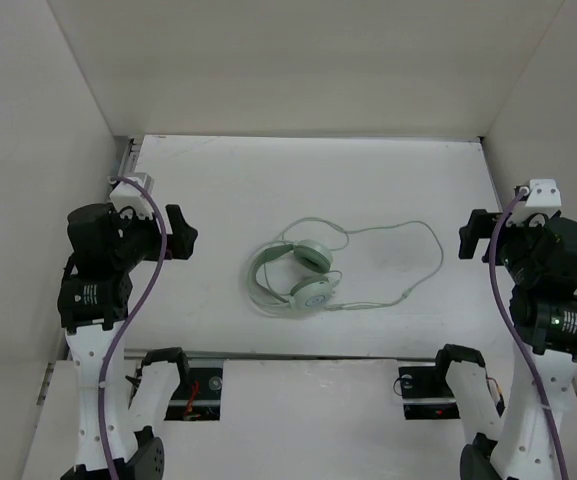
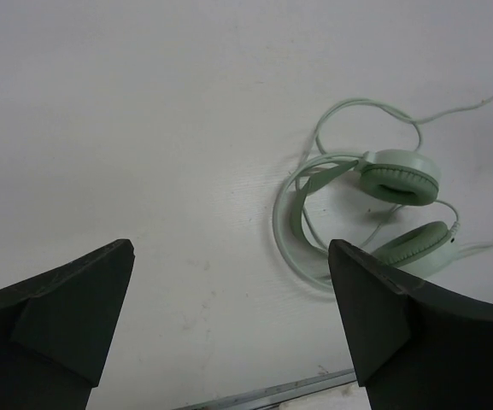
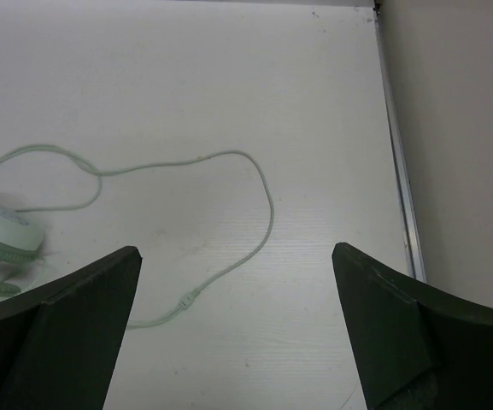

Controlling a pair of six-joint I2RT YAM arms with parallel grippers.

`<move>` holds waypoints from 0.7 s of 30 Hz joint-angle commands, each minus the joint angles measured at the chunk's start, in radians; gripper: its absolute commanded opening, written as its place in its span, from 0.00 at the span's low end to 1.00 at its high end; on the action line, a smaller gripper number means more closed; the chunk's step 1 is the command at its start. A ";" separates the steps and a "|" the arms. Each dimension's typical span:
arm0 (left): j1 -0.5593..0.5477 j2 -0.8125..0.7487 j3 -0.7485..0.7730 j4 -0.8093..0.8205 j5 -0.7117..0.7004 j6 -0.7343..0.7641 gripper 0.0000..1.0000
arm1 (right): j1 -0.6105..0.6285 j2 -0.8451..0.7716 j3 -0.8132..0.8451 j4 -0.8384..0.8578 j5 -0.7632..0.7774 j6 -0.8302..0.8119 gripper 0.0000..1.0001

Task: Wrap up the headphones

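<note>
Pale mint-green headphones (image 1: 290,277) lie on the white table (image 1: 388,170), with the left gripper (image 2: 229,256) and right gripper (image 3: 236,256) raised either side, jaws spread wide, empty.

Your overhead camera looked steeply down on the whole table (image 1: 218,200); each wrist camera looked closer, obliquely, all sharing the headphones (image 1: 312,256).
</note>
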 commanded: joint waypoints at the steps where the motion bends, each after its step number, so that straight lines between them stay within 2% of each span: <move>1: -0.023 0.004 0.015 0.018 0.015 -0.072 1.00 | -0.006 -0.072 -0.031 0.115 -0.006 0.018 1.00; 12: -0.094 0.000 -0.092 0.119 -0.056 -0.088 1.00 | -0.017 -0.136 -0.173 0.225 -0.012 -0.008 1.00; 17: -0.175 0.053 -0.112 0.185 -0.093 -0.090 1.00 | -0.026 -0.191 -0.274 0.374 0.063 -0.045 1.00; 21: -0.262 0.139 -0.149 0.182 -0.093 -0.140 0.97 | -0.025 -0.118 -0.285 0.359 0.104 -0.065 1.00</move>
